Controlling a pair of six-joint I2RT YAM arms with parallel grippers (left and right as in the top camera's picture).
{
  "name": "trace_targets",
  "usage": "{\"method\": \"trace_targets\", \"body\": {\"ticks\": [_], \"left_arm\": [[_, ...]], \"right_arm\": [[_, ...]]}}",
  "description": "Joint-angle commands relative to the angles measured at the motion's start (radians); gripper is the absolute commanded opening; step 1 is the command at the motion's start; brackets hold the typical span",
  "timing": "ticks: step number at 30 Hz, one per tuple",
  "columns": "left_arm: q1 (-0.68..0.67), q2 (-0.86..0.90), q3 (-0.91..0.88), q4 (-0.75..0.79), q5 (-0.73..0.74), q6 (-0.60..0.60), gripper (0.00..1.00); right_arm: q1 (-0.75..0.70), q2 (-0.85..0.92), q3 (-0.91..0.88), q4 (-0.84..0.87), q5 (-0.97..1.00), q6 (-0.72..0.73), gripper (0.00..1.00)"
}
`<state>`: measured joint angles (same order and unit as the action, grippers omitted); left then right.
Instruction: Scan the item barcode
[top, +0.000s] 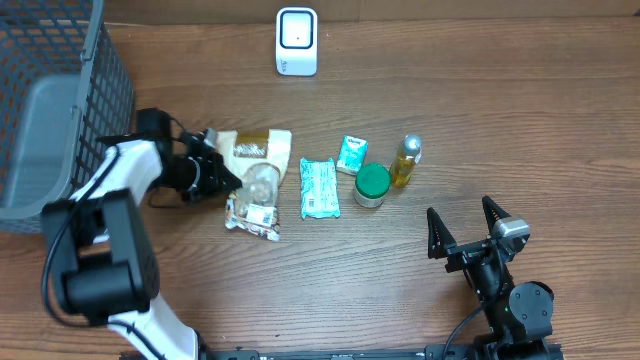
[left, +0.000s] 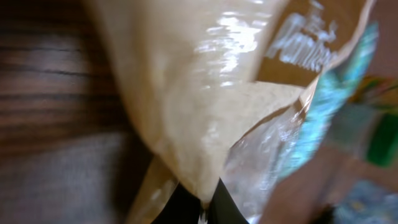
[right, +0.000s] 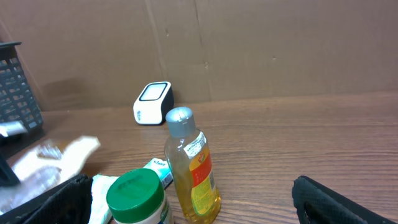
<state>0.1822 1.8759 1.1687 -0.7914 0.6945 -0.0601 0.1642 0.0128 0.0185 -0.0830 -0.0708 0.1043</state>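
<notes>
Left tool clamped on the snack bag

My left tool (top: 222, 165) was pinched shut on the tan bag (top: 258, 150), left of centre on the counter (top: 520, 110). The bag was glossy beige plastic with a clear window. It filled my left wrist view, its upper-right lettering too blurred to read and its lower edge cut off. My right tool (top: 465, 228) stood open at lower right.

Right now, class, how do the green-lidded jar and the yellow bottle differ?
The jar is squat and wide; the bottle is tall and slim. The jar has a broad green lid; the bottle has a small silver cap. Both stand upright, side by side on the table.
</notes>
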Motion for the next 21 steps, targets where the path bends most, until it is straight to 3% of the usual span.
{"method": "trace_targets", "body": {"ticks": [1, 8, 14, 16, 18, 21], "left_arm": [[0.008, -0.134, -0.001, -0.02, 0.138, -0.108, 0.04], [-0.002, -0.257, -0.001, -0.116, 0.166, -0.287, 0.04], [-0.002, -0.278, -0.001, -0.173, 0.464, -0.319, 0.04], [-0.002, -0.278, -0.001, -0.173, 0.492, -0.319, 0.04], [-0.002, -0.277, -0.001, -0.17, 0.419, -0.319, 0.04], [-0.006, -0.277, -0.001, -0.186, 0.163, -0.325, 0.04]], "right_arm": [[-0.003, -0.01, -0.01, 0.003, 0.01, -0.003, 1.0], [-0.003, -0.01, -0.011, 0.003, 0.01, -0.003, 1.0], [-0.003, -0.01, -0.011, 0.003, 0.01, -0.003, 1.0], [-0.003, -0.01, -0.011, 0.003, 0.01, -0.003, 1.0], [-0.003, -0.01, -0.01, 0.003, 0.01, -0.003, 1.0], [-0.003, -0.01, -0.01, 0.003, 0.01, -0.003, 1.0]]}}
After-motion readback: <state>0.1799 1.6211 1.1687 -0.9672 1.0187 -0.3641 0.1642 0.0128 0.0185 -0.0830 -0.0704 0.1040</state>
